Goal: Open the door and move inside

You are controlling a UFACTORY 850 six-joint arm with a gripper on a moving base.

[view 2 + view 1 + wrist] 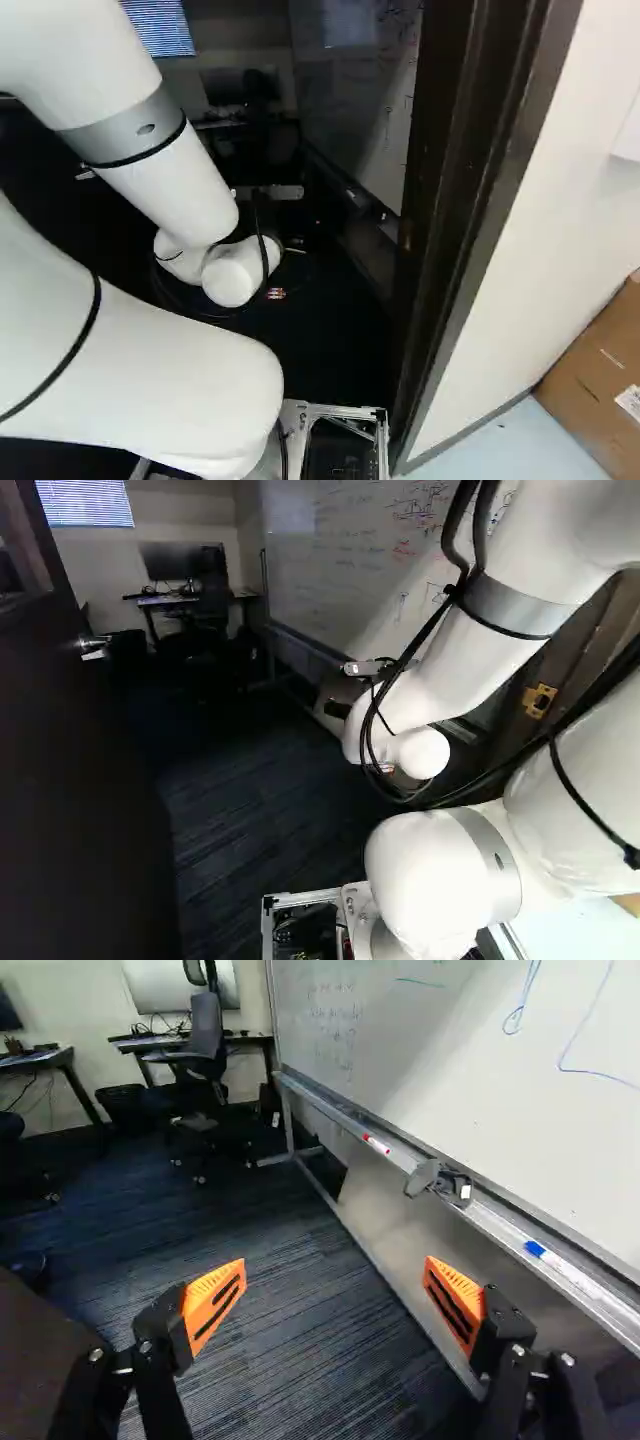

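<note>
The door (75,790) stands open—inward, left of the arm (450,670). The gripper (338,709) is positioned near the whiteboard (350,570); in the wrist view, the gripper (336,1305) has both fingers wide apart—nothing held.

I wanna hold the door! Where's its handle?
At the left of the left base view, the silver handle is on the dark door, left of the desk.

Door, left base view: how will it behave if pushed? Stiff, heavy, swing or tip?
The door is a broad, flat slab, so probably stiff and fairly heavy. It should swing rather than tip: the brass-coloured plate on the opposite frame suggests a hinged door. It stands open, so the handle likely needs no turning.
</note>
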